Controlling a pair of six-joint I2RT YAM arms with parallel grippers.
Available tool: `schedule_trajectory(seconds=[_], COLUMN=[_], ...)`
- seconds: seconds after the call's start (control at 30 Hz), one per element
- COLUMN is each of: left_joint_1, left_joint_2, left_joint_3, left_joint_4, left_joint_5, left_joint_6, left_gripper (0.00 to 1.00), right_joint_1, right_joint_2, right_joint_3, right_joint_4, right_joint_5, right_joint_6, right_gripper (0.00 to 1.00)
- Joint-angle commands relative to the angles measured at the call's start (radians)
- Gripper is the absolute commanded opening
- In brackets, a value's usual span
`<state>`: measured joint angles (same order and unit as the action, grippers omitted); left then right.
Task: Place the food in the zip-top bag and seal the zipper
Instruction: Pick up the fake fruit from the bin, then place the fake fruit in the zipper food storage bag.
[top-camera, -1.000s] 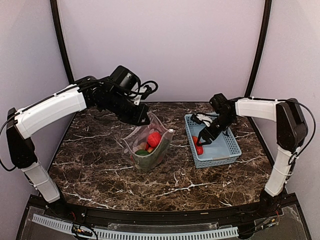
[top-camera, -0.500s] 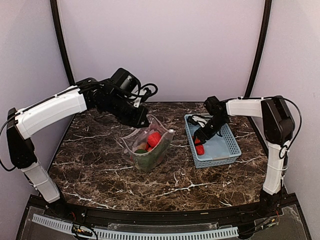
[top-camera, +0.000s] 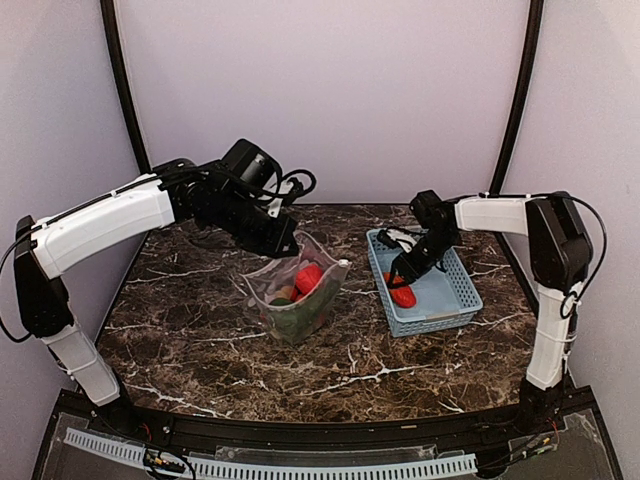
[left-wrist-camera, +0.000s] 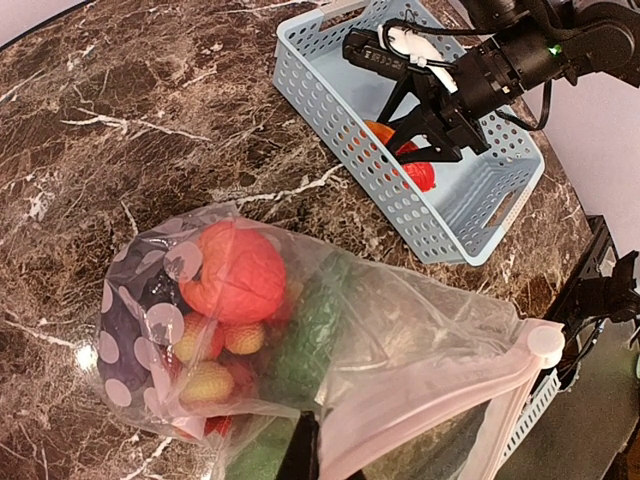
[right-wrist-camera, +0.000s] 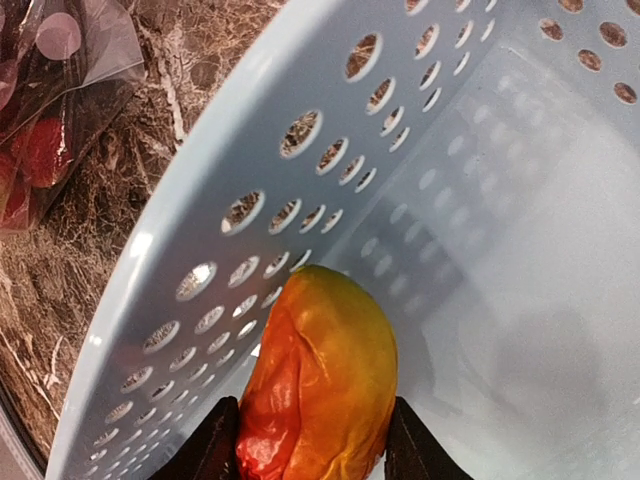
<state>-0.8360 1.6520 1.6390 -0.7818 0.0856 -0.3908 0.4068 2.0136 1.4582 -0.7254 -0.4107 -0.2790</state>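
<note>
— Where do we stand with the right tool (top-camera: 398, 281)?
— We see it clamped on the red-orange pepper (right-wrist-camera: 318, 370), in the basket (right-wrist-camera: 190, 240), right of centre. Left tool (top-camera: 286, 242) pinches the zip-top bag (top-camera: 298, 305), mid-frame.

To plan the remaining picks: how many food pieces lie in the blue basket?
1: the red-orange pepper, by the basket wall nearest the bag, between the right fingers. None seems hidden.

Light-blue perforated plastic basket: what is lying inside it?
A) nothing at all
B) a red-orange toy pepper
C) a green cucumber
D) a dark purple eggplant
B: a red-orange toy pepper lies on the floor of the light-blue perforated plastic basket, against its wall.
</note>
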Motion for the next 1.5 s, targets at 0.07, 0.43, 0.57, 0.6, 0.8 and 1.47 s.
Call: schedule_trajectory(seconds=[0.07,0.43,0.57,0.6,0.8,1.47], left_joint_1=[0.0,0.0,0.001,0.0,0.0,0.006], left_joint_2=[-0.047,-0.034,-0.03,-0.03,-0.035,-0.048], left_joint_3=[-0.017,-0.034,-0.032,-0.032,-0.042,-0.061], left_joint_4=[0.009,0.062,0.073,0.075,0.092,0.134], left_joint_5=[-0.017,-0.023,-0.02,-0.02,-0.028,-0.016], left_joint_6=[-0.006,-0.015,-0.019,-0.02,-0.023,-0.038], left_gripper=[0.01,0.01,0.01,0.01,0.01,0.01], right_joint_1=[-0.019,-0.013,0.001,0.007,0.044,0.441], right_joint_2=[-0.201,-0.482,-0.541,-0.554,-0.636,-0.507], right_joint_3=[-0.037,-0.045,-0.024,-0.026,-0.06,0.13], right_joint_4=[0.006,0.04,0.047,0.056,0.13,0.086], right_joint_5=[0.03,-0.096,-0.156,-0.155,-0.19,-0.291], right_joint_6=[-0.036,-0.042,-0.035,-0.036,-0.05,-0.235], right_gripper=[0.43,0.43,0.43,0.43,0.43,0.44])
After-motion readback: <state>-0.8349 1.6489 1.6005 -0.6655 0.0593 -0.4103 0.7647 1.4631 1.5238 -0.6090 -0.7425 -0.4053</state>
